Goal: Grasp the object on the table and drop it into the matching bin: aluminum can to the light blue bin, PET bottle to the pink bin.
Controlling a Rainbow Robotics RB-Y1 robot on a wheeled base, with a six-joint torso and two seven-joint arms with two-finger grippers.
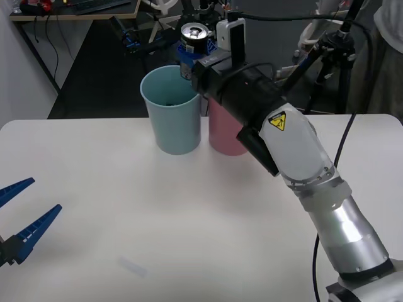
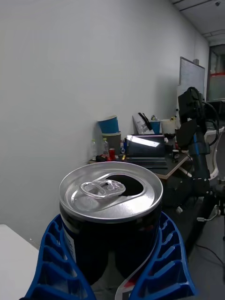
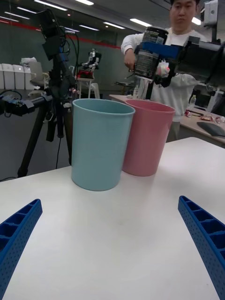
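Right now the right gripper (image 1: 192, 50) is clamped on the aluminum can (image 1: 193, 38), holding it upright, pull-tab end up, high above the table (image 1: 189, 220). Blue fingers (image 2: 56, 262) wrap both sides of the can body in the right wrist view.

Key relation: can's long axis is vertical and, in the front view, it sits over the far rim of the light blue bin (image 1: 171, 113), on the side where that bin touches or nearly touches the pink bin (image 1: 223, 135). In the left wrist view the can (image 3: 149, 56) looks closer to being over the pink bin. My read: it needs a small shift toward the blue bin's centre before release, else it could clip the rim or tip into pink.

Nothing sits between can and bin mouth. Right forearm crosses above the pink bin.

Left gripper (image 1: 19, 217) is parked well above the table's near left edge, fingers spread, holding nothing, well apart from the bins.
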